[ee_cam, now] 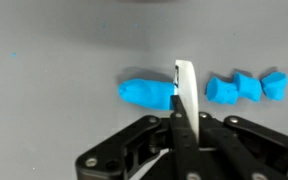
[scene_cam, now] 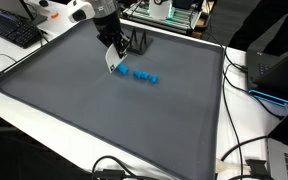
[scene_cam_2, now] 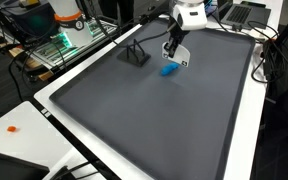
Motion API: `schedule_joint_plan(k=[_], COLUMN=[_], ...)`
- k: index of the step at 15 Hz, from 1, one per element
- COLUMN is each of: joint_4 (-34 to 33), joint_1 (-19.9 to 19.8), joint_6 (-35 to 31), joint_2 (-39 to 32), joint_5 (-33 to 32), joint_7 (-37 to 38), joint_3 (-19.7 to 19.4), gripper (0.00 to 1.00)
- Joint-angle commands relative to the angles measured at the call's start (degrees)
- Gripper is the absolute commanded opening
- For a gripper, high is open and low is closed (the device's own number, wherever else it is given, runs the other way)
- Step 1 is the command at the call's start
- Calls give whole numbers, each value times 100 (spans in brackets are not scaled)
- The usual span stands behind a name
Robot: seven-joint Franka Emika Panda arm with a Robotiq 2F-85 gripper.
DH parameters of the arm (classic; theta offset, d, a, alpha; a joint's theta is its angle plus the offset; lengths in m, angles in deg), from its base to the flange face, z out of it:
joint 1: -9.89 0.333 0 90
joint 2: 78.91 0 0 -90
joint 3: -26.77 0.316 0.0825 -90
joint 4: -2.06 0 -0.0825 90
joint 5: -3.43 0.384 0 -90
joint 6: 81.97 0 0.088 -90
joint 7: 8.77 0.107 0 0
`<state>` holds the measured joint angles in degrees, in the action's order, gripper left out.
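My gripper (scene_cam: 112, 52) is shut on a thin white blade (ee_cam: 184, 85) that points down at the grey mat (scene_cam: 114, 120). The blade's edge stands between a longer blue dough piece (ee_cam: 147, 95) and three small cut blue chunks (ee_cam: 246, 87). In the wrist view the fingers (ee_cam: 184, 120) are closed on the blade from both sides. In both exterior views the gripper (scene_cam_2: 174, 48) hovers over the blue dough (scene_cam_2: 170, 69) (scene_cam: 136, 75) near the mat's far part. Whether the blade touches the mat I cannot tell.
A small black stand (scene_cam: 139, 42) (scene_cam_2: 134, 55) sits on the mat close to the gripper. A keyboard (scene_cam: 14, 30), cables (scene_cam: 246, 150) and electronics (scene_cam_2: 59, 45) lie round the white table edges. A laptop (scene_cam: 279, 70) stands beside the mat.
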<state>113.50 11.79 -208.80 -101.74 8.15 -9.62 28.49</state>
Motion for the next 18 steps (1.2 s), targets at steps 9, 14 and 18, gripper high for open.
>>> schedule_joint_plan(k=[9, 14, 18], joint_4=[112, 190, 245], joint_1=[-50, -57, -64], joint_6=[-158, -248, -320], joint_2=[-322, -420, -454], joint_5=[-183, -143, -108], joint_7=[-131, -177, -203], joint_3=[-32, -5, 19], gripper=[1, 1, 1])
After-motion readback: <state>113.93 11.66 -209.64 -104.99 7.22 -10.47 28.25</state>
